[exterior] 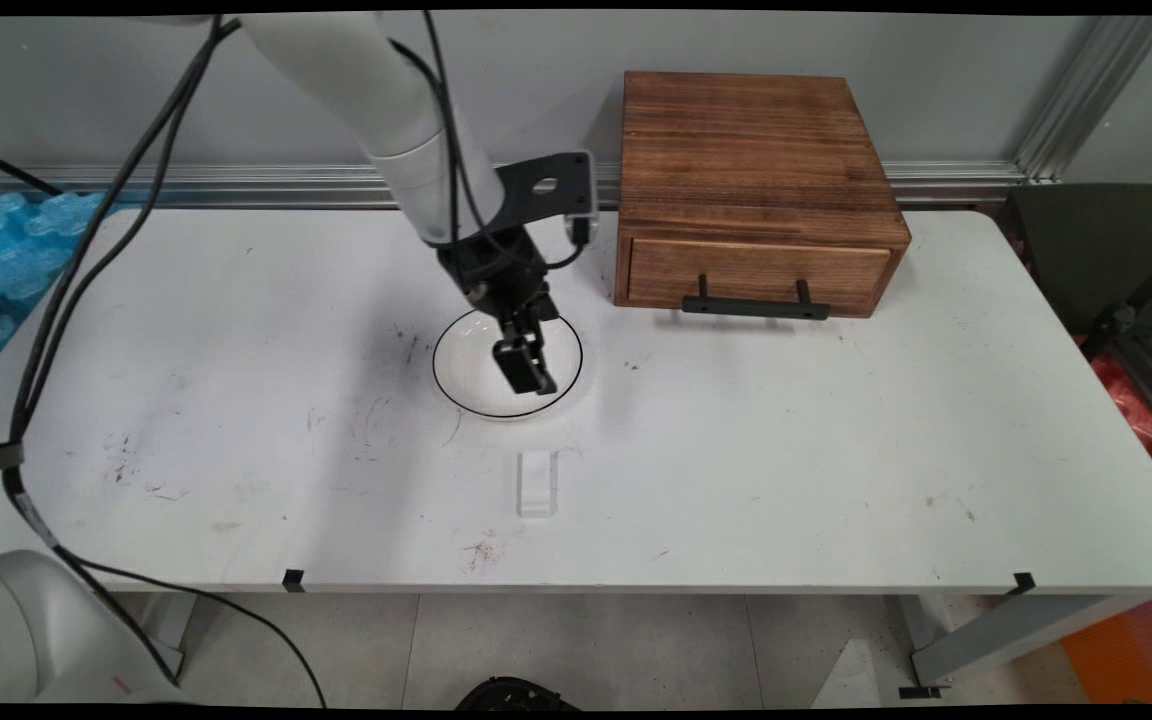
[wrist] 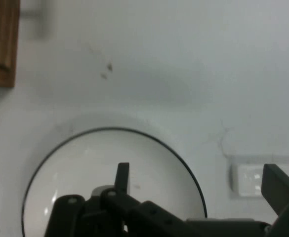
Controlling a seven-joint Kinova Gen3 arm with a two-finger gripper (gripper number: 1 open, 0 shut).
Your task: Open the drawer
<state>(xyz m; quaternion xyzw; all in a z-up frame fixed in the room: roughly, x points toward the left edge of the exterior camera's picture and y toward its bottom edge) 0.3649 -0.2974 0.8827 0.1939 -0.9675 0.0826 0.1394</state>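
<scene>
Claw (exterior: 528, 372) released, fingers (wrist: 122, 177) spread apart with nothing between them, hanging low over a white plate (exterior: 466, 372) with a thin black rim. In the hand view, one finger over the plate's inside, the other (wrist: 278, 186) out past its rim, close to a small clear block (wrist: 248, 178). In the main view, block (exterior: 537, 482) lying flat on the white surface (exterior: 786, 450), just nearer the camera than the claw and apart from the plate. Wooden box (exterior: 751, 190) with one drawer and a black handle (exterior: 755, 305) standing behind and to the right of the claw, drawer shut, well apart from the plate. Black cables (exterior: 56, 300) hanging down to the left of the claw. Scuffs and dark marks scattered across the surface around the plate.
</scene>
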